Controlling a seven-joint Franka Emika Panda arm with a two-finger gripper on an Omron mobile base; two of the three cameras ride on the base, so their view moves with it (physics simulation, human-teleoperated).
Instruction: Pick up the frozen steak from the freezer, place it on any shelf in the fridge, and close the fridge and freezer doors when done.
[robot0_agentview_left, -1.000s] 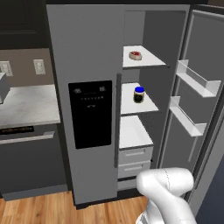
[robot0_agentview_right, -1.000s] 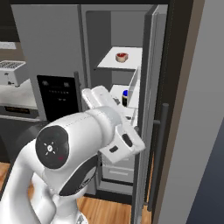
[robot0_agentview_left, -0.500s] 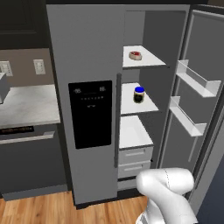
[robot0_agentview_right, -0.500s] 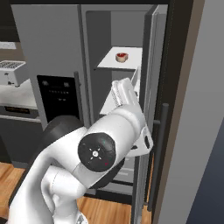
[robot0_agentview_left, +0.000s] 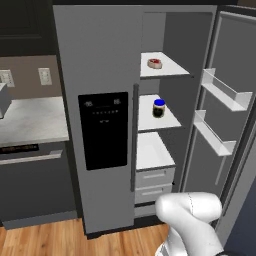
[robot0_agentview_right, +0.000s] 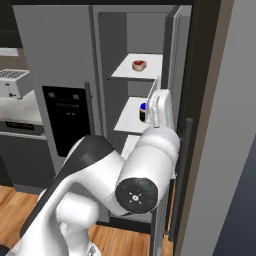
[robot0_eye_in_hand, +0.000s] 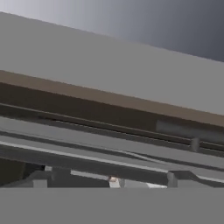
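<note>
Tool spread wide, empty, fridge (robot0_agentview_left: 175, 100) door open, frozen steak (robot0_agentview_left: 154, 63) mid top shelf (robot0_agentview_left: 172, 67), clear of edges

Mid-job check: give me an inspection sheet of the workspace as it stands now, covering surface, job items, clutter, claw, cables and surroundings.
surface: top shelf of the fridge, white, flat, carrying the steak
job's things: frozen steak lies on that shelf; freezer door with the black dispenser panel shut; fridge door swung wide open
clutter: blue-lidded jar on the shelf below; two grey drawers under it; door bins look empty
claw: claw raised beside the open door's edge, open, holding nothing
cables: nothing seen
surroundings: grey counter left of the unit, toaster on it, wood floor
</note>
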